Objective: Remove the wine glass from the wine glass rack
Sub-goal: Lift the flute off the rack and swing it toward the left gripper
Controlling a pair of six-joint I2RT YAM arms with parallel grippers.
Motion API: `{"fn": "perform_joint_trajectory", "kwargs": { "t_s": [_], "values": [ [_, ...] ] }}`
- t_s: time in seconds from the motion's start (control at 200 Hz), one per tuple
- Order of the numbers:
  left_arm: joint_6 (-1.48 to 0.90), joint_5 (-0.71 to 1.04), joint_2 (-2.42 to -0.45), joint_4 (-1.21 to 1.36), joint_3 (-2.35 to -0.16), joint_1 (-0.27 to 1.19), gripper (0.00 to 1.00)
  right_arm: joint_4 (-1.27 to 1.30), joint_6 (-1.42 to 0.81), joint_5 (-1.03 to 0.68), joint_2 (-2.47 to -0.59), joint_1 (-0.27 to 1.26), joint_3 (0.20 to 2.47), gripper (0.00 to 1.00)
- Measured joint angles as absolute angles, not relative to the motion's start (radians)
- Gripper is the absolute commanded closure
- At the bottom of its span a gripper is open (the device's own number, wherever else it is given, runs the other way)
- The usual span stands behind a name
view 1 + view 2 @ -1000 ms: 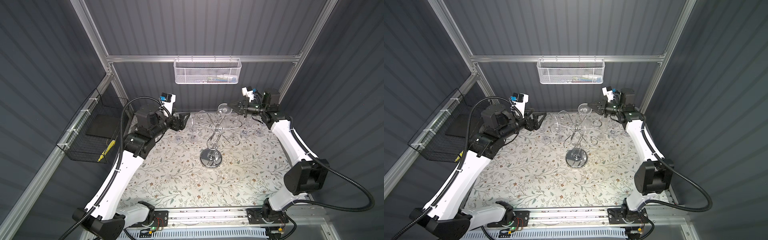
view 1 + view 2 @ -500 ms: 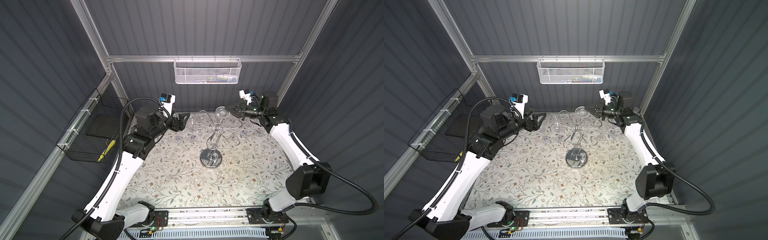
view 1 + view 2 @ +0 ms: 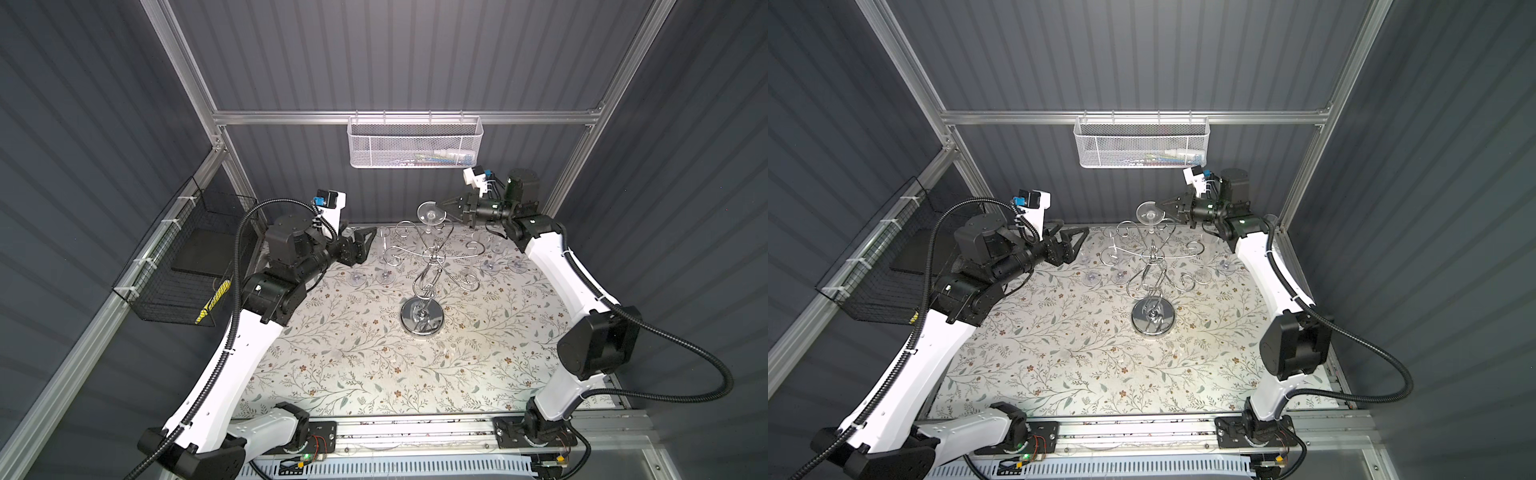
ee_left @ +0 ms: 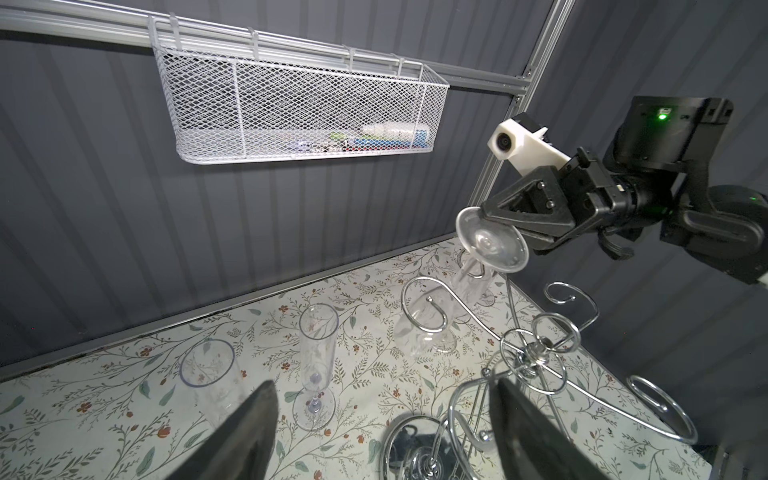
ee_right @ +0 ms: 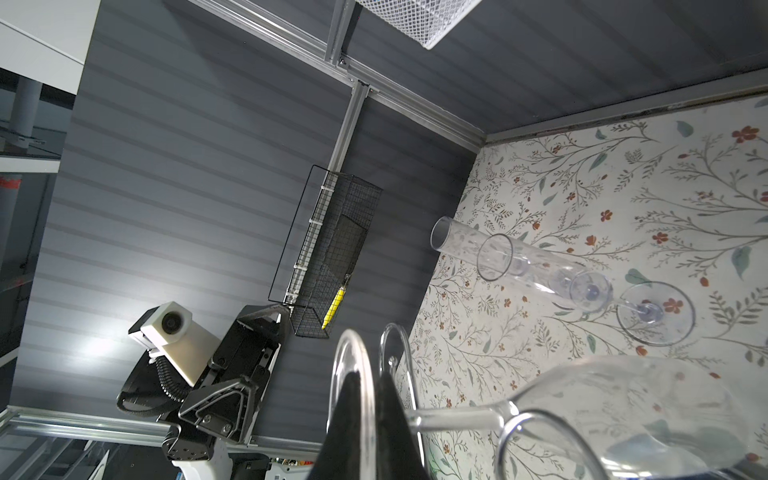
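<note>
The wine glass (image 3: 432,214) (image 3: 1150,214) hangs foot up and tilted over the far scroll arms of the chrome wine glass rack (image 3: 422,318) (image 3: 1153,322). My right gripper (image 3: 445,204) (image 3: 1161,203) (image 5: 368,376) is shut on the rim of its round foot (image 4: 492,245). The stem (image 5: 457,415) runs to the bowl (image 5: 623,415), and a chrome curl (image 5: 505,436) loops where they join; I cannot tell whether they touch. My left gripper (image 3: 371,232) (image 3: 1080,233) (image 4: 382,382) stands open and empty left of the rack (image 4: 536,357).
Clear flutes stand on the floral cloth on both sides of the rack (image 3: 357,277) (image 3: 490,266) (image 4: 316,353) (image 5: 498,257). A white mesh basket (image 3: 415,143) hangs on the back wall. A black wire basket (image 3: 183,266) is fixed to the left wall.
My right gripper has carried the glass's foot a little to the left along the back, over the rack's far arms. The left arm has hardly moved.
</note>
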State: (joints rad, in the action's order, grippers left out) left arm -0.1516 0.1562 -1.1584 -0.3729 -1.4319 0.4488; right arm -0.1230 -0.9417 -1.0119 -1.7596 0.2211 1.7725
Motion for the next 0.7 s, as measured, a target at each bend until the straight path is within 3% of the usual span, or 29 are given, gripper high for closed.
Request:
{"fn": "perform_joint_trajectory", "kwargs": {
  "t_s": [0.39,0.7],
  "values": [
    [-0.441,0.217,-1.077,-0.244,-1.347,0.449,0.2,-0.033,-0.918,-0.956,-1.829,0.217,1.949,1.0],
    [-0.775,0.34,-1.057,-0.029,-1.254,0.449,0.19,0.227,-0.844,-0.908,-1.7,0.217,1.793,1.0]
  ]
}}
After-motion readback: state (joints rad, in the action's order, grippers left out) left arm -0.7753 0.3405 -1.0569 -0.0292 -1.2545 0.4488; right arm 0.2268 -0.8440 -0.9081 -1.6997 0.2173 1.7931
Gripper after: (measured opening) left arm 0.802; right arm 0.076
